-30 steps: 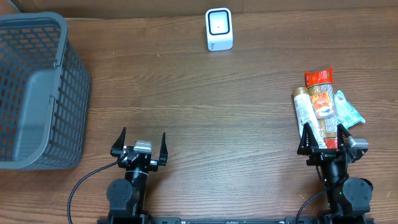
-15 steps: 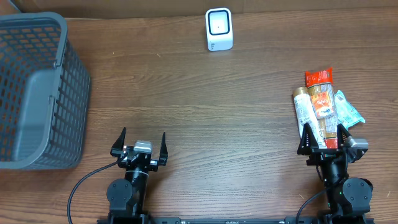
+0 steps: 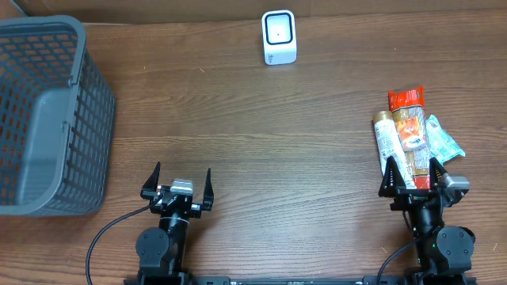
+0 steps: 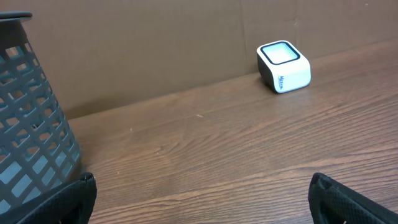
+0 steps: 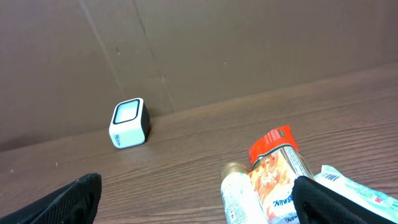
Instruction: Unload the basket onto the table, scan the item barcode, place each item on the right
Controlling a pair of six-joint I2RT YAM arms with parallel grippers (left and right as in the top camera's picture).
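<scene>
Fingers point(image 3: 387, 180) of your right gripper point(image 3: 411, 164) stand spread wide with nothing between them. The left gripper point(image 3: 182, 170) is just as wide and just as empty.

The goods to scan lie in a small cluster on the table point(image 3: 261, 127), directly ahead of the right gripper: a white tube point(image 3: 384, 138), an orange snack pack point(image 3: 409, 131) and a pale teal packet point(image 3: 442, 141), side by side and touching. From overhead the near ends of the tube and snack pack fall between your right fingertips. The right wrist view shows them low and ahead, so you are probably above or just short of them, not in contact; the frames do not settle your height.

All three run lengthwise away from you, toward the back wall, the tube and pack tipped slightly to the left. Your open jaws line up left to right, so they already cross that long axis. A straight reach forward and down should close on a narrow side, with little wrist turn.

The right arm is plainly the one to use. The left sits well apart, nearer the grey basket point(image 3: 79, 158).

The scanner point(image 3: 279, 37) stands by the back wall, to the left of the cluster, its window facing up. Your carry would run forward and leftward.
</scene>
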